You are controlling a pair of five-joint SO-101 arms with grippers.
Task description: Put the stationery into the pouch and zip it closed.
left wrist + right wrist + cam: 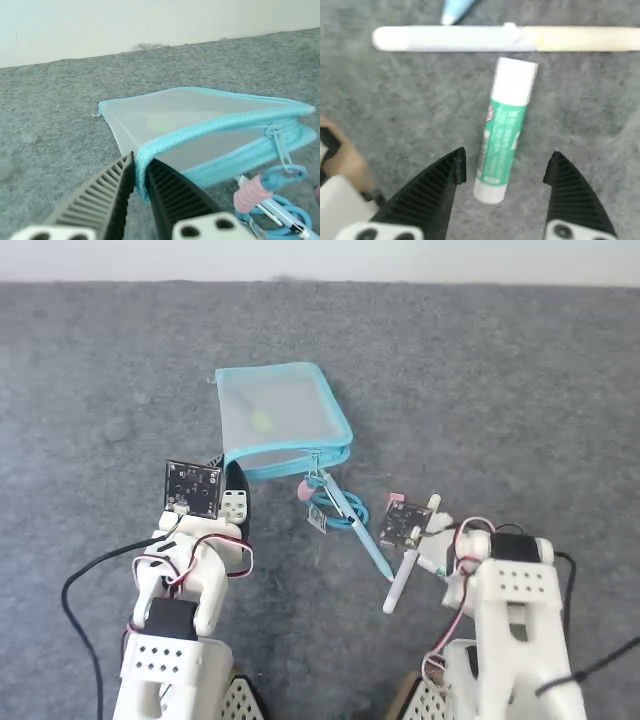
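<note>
Fingers (112, 195) of the left gripper (140, 167) pinch the near corner of the blue-trimmed pouch (200, 117), mid-table. Right gripper (507, 151) fingers spread either side of a green-and-white glue stick (502, 130), just beside a white pen (505, 38), toward the table (100, 360)'s near edge.

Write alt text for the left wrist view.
The left gripper pinches the edge seam of a turquoise zip pouch lying on grey carpet. The zipper pull hangs near a pink ribbed piece.
</note>
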